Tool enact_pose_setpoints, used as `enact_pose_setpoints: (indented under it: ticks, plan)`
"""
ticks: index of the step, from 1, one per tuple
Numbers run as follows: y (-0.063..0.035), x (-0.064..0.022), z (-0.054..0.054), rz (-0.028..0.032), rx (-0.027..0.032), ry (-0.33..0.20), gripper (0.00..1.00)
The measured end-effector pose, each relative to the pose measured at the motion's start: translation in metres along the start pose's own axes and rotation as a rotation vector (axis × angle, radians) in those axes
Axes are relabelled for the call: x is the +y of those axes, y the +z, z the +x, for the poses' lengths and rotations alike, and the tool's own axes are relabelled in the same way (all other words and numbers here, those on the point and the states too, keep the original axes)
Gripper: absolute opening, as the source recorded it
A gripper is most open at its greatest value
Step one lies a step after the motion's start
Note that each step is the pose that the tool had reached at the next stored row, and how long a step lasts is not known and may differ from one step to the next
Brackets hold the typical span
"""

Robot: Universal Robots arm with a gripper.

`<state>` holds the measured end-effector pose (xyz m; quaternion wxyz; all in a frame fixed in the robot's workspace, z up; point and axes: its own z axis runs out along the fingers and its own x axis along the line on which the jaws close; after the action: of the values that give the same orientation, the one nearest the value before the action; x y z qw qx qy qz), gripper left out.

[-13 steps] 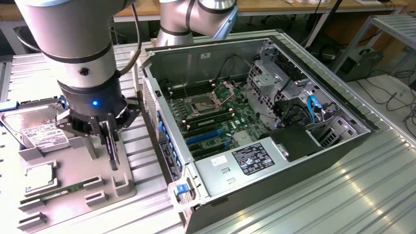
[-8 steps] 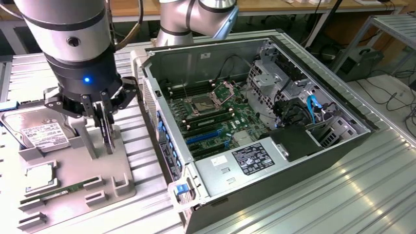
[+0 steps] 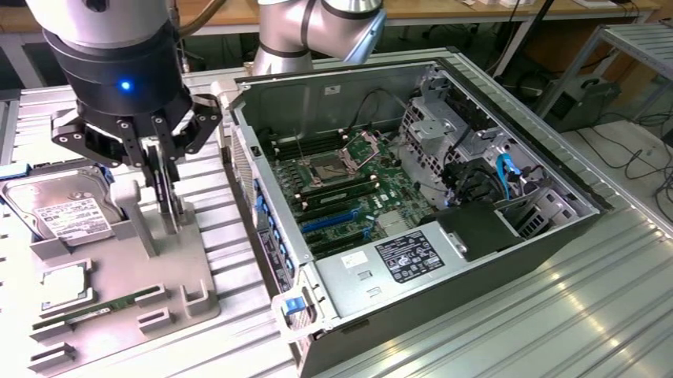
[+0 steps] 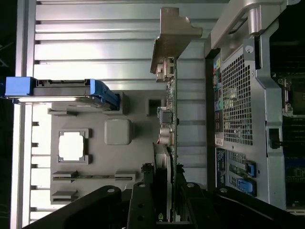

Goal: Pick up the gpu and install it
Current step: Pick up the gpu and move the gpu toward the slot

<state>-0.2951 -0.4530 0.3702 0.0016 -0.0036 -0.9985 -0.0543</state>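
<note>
The gpu [image 3: 165, 197] stands on edge over the grey parts holder [image 3: 126, 268], at the exterior view's left. My gripper [image 3: 160, 185] comes down on it from above, with a finger on each face of the card. In the wrist view the gpu [image 4: 169, 109] is edge-on, its silver bracket [image 4: 174, 33] at the far end and its black fan against one finger. The gripper [image 4: 164, 191] is shut on the card. The open computer case [image 3: 421, 181] lies at the exterior view's right, with blue card slots [image 3: 331, 220] on its motherboard.
On the holder lie a hard drive [image 3: 63, 209] with blue rails [image 4: 62, 90], a square processor chip [image 3: 63, 287] and a long memory stick [image 3: 100, 309]. The case's rear wall [image 4: 238, 109] is close beside the gpu. The ribbed metal table [image 3: 526, 315] carries everything.
</note>
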Motion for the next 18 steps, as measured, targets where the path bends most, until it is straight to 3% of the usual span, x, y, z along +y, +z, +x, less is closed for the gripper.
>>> enact_pose_setpoints:
  ticks: [1,2,6,8,9,11,12,18]
  plan:
    - [-0.0011,0.0001,0.000,0.0081,0.0000,0.000,0.27]
    - [-0.0026,0.0002,0.000,0.0127,0.0000,0.000,0.27]
    - [-0.0106,0.0011,0.000,0.0223,-0.0001,0.000,0.27]
    - [-0.0132,0.0015,0.000,0.0305,-0.0004,0.000,0.27]
    - [-0.0141,0.0016,0.000,0.0425,-0.0004,0.000,0.27]
    - [-0.0153,0.0017,0.000,0.0732,-0.0008,0.000,0.27]
    - [-0.0170,0.0018,0.000,0.0779,-0.0005,0.000,0.27]
    - [-0.0359,0.0039,0.000,0.0794,-0.0007,0.000,0.27]
